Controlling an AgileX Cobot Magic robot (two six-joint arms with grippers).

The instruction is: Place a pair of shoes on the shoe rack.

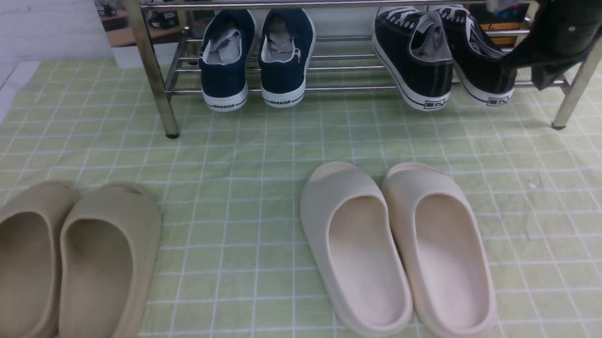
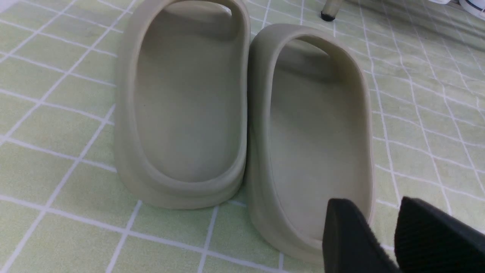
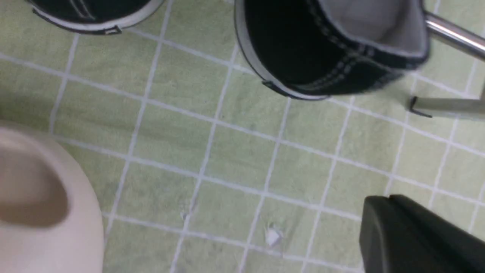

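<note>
The two black canvas sneakers [image 1: 417, 55] [image 1: 477, 58] with white soles and grey lining sit side by side on the right part of the chrome shoe rack [image 1: 285, 4], heels toward me and overhanging its front bar. In the right wrist view, one heel [image 3: 322, 49] is near and the other [image 3: 94, 15] is at the edge. My right arm [image 1: 571, 24] hangs over the rack's right end. My right gripper [image 3: 382, 201] is shut and empty, above the cloth in front of the sneakers. My left gripper [image 2: 377, 206] is open and empty at the heel of a beige slipper [image 2: 318, 144].
Navy WARRIOR sneakers [image 1: 254, 55] sit on the rack's left part. A beige slipper pair [image 1: 69, 262] lies front left and a cream pair [image 1: 399, 245] front centre on the green checked cloth [image 1: 240, 156]. Rack legs [image 1: 152, 69] [image 1: 578, 84] stand on the cloth.
</note>
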